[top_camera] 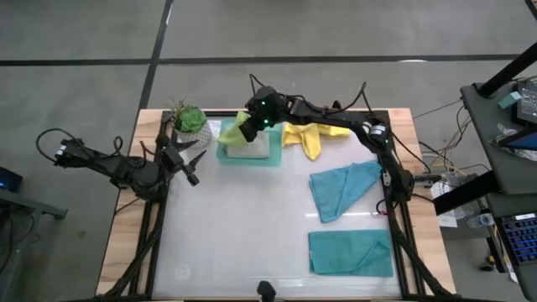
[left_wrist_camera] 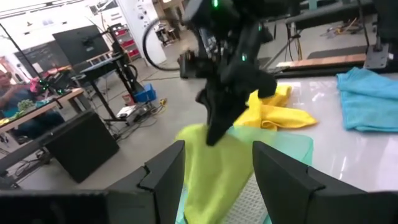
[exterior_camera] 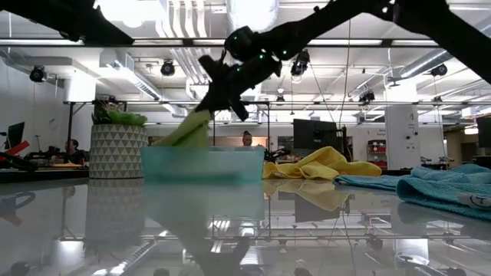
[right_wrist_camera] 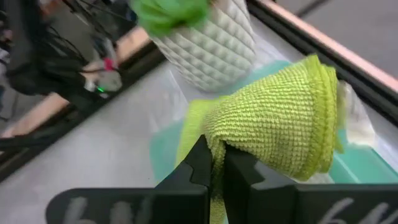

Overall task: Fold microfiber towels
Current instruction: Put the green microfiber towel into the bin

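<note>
Your right gripper (right_wrist_camera: 214, 163) is clamped on the lime green towel (right_wrist_camera: 273, 121), which hangs over the mint-green tray (top_camera: 250, 153) at the far side of the surface; lower it slowly so the fold stays flat before you release. Your left gripper (top_camera: 186, 163) waits with fingers apart beside the potted plant (top_camera: 188, 120). The right wrist view shows the pinch itself, while the high view alone shows the yellow towel (top_camera: 307, 137) and two teal towels (top_camera: 344, 189) lying apart.

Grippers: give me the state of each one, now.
Left gripper: open, holding nothing, waiting at the table's left edge.
Right gripper: shut on the lime green microfiber towel, over the translucent mint-green plastic tray.
</note>
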Available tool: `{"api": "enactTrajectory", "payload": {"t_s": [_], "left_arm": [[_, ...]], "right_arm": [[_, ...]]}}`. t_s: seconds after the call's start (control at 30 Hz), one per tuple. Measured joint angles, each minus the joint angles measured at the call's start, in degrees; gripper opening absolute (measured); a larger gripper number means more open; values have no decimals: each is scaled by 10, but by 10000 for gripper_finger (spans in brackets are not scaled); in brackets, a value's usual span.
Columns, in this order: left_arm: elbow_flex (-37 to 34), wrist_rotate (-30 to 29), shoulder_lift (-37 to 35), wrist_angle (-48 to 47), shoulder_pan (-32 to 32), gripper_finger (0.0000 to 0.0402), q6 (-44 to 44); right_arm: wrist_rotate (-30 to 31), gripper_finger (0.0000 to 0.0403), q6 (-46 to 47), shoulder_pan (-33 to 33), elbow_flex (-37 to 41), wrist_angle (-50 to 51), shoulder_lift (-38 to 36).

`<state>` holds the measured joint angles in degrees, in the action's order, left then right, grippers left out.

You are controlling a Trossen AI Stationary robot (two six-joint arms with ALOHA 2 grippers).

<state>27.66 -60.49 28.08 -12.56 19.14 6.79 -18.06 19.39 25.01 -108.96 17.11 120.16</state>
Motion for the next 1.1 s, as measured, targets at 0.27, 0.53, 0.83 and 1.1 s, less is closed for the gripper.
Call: {"api": "enactTrajectory", "payload": {"t_s": [0.27,0.53,0.83,1.1], "left_arm": [[0,0,4,0,0,173,-1],[0,0,8,0,0,173,0],[0,0,8,0,0,173,0],[0,1,13,0,0,173,-3]], "right_arm": [[0,9,-1,3,-36,78,38],[1,10,-6,3,-33,158,36],[68,12,21,2,-24,214,37],[92,21,27,0,-24,235,37]]}}
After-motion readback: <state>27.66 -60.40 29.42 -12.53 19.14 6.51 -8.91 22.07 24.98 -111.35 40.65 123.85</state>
